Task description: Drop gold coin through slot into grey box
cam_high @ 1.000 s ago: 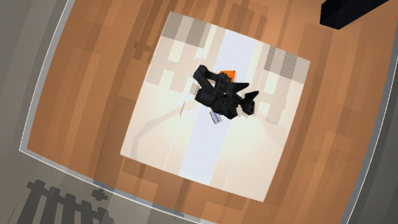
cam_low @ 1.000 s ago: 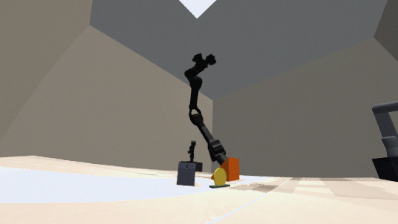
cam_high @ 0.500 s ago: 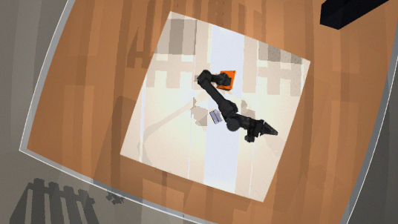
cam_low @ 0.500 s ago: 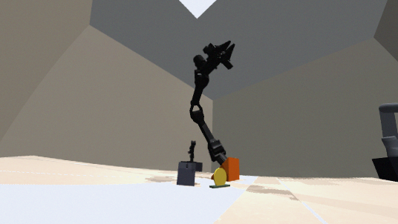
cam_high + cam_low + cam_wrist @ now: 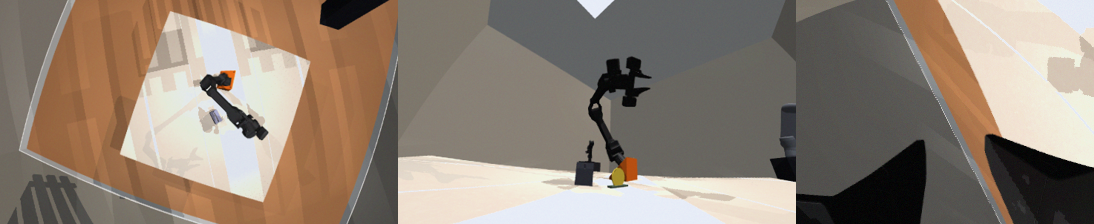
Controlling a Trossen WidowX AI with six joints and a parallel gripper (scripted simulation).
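Note:
The gold coin (image 5: 618, 176) stands on edge in its shallow dark-green holder (image 5: 614, 186) in the exterior view; the arm hides both in the top view. The closed grey box (image 5: 215, 116) (image 5: 584, 174) stands beside the holder, to its left in the exterior view. A dark line, seemingly the slot, shows on its top in the top view. My gripper (image 5: 650, 83) (image 5: 955, 145) is raised high above the coin and box. Its two fingers are partly open, with a gap and nothing between them. The wrist view shows neither coin nor box.
An orange block (image 5: 232, 79) (image 5: 630, 169) is at the arm's base, just behind the coin in the exterior view. The pale square surface (image 5: 178, 148) lies on a brown floor (image 5: 85, 93). A black object (image 5: 339, 15) is at the top view's top right. Another grey arm (image 5: 788, 122) is far right.

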